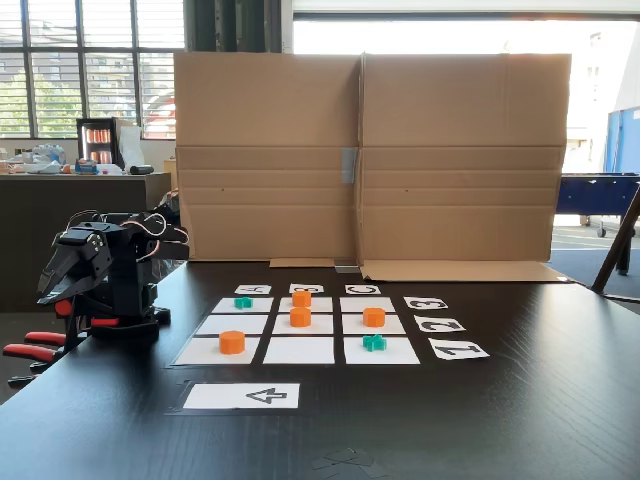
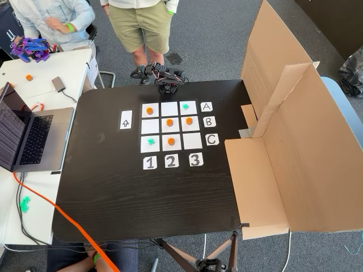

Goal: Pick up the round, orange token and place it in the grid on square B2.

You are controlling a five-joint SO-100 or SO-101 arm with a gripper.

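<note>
Black and faintly glossy, the worktop (image 2: 113,187) is backed by a folded brown cardboard screen (image 1: 370,150), with tall bright windows behind it. Taped near its middle is the grid (image 2: 150,126), nine matte white paper rectangles parted by dark gaps and edged with letter and number cards. The arm (image 2: 164,82) sits folded low at the grid's 12 o'clock edge in the high fixed view. In the low fixed view its dark hand (image 1: 55,285) droops toward the worktop, and I cannot tell whether its jaws are parted or closed; nothing seems to be held. The round, orange token (image 2: 169,122), a short plastic puck with slightly faceted sides, already rests on square B2 (image 1: 300,328), the centre cell, so the placing looks done. From the hand it lies toward 6 o'clock in the high view, one cell row beyond the near one. Being round, it has no long axis, so any jaw angle would suit. Three like pucks sit on A1, B3 and C2, and green cross tokens (image 2: 185,106) on A3 and C1.
</note>
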